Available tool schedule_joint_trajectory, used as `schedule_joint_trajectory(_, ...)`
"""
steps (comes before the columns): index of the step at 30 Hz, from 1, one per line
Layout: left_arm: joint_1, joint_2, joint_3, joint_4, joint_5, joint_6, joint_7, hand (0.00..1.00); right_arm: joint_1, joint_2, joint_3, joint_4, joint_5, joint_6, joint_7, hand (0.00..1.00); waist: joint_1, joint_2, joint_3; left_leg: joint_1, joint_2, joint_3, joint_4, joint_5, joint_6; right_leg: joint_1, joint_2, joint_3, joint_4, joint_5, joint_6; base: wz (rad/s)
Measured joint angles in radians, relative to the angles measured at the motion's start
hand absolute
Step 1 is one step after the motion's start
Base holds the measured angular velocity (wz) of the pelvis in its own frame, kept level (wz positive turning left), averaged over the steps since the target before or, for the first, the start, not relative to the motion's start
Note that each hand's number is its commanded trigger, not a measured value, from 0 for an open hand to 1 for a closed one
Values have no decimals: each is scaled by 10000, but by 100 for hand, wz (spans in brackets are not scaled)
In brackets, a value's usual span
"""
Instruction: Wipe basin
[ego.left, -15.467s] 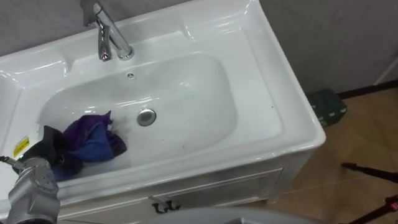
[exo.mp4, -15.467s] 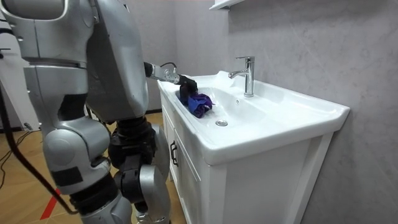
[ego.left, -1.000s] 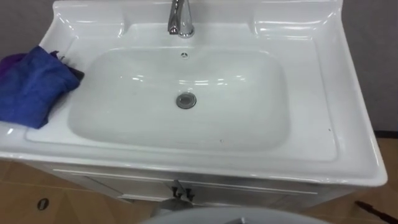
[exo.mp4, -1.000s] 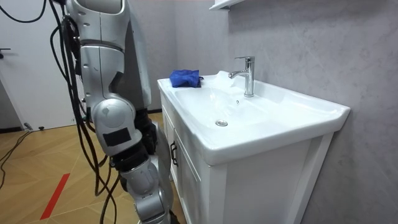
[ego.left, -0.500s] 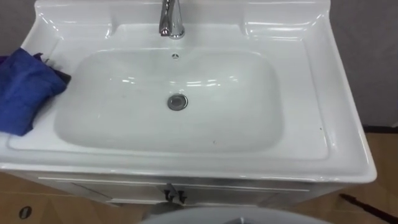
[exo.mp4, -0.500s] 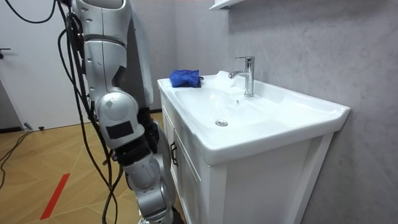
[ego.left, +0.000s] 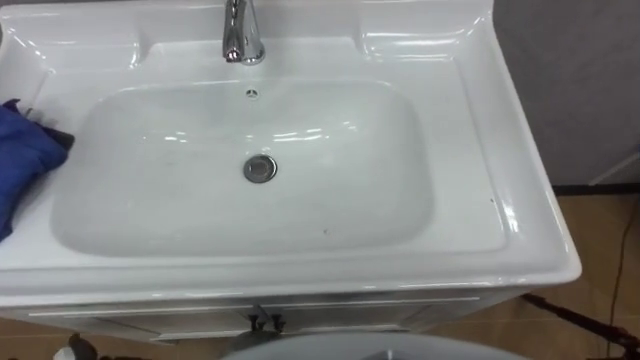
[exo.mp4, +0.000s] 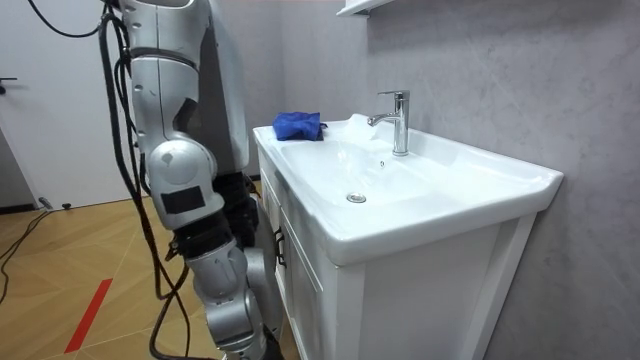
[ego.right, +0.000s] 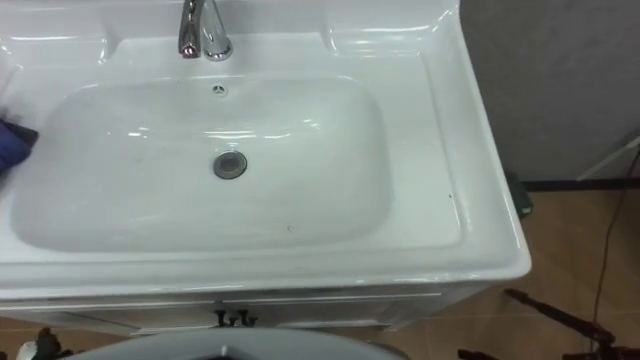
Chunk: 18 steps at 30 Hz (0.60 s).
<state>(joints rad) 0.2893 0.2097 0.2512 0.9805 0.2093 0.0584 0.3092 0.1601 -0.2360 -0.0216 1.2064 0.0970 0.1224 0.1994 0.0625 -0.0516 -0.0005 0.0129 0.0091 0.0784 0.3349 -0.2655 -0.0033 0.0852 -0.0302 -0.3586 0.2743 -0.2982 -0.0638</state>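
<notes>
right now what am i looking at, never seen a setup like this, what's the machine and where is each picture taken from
It is a humanoid robot, standing in front of a white ceramic basin. Two pictures come from the paired cameras in its head, looking down; the third from a camera in the room that sees robot and basin from the side. The basin has a chrome tap at the back and a round metal drain in the bowl. A crumpled blue cloth lies by itself on the left ledge; nothing holds it.
</notes>
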Motion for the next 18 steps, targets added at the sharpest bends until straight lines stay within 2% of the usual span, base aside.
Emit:
schedule_joint_trajectory(6,-44,-55,57,318,0,135,-445,0,25,64,2,-2,104,4,13,0,96,67,-10,12,-5,1,0,0,1,3,-5,38,-5,17,19,0)
schedule_joint_trajectory(7,-64,-67,92,367,0,195,-551,0,36,64,3,-3,105,4,16,0,148,130,-42,19,-3,2,0,0,1,6,-4,46,-2,18,18,0)
schedule_joint_trajectory(8,-92,-73,99,404,-1,223,-588,0,47,64,2,-1,104,1,14,0,155,82,-12,24,-3,13,-1,0,1,3,-5,56,0,18,18,0)
schedule_joint_trajectory(15,-135,-173,96,598,4,292,-1286,0,-10,65,6,16,87,7,50,0,220,88,1,83,3,96,-75,0,1,3,-2,116,17,28,23,-1)
schedule_joint_trajectory(18,-154,-180,66,609,1,292,-1508,0,-19,67,6,14,93,-3,61,0,209,72,13,145,37,264,-120,0,1,12,-3,157,30,37,22,-5)
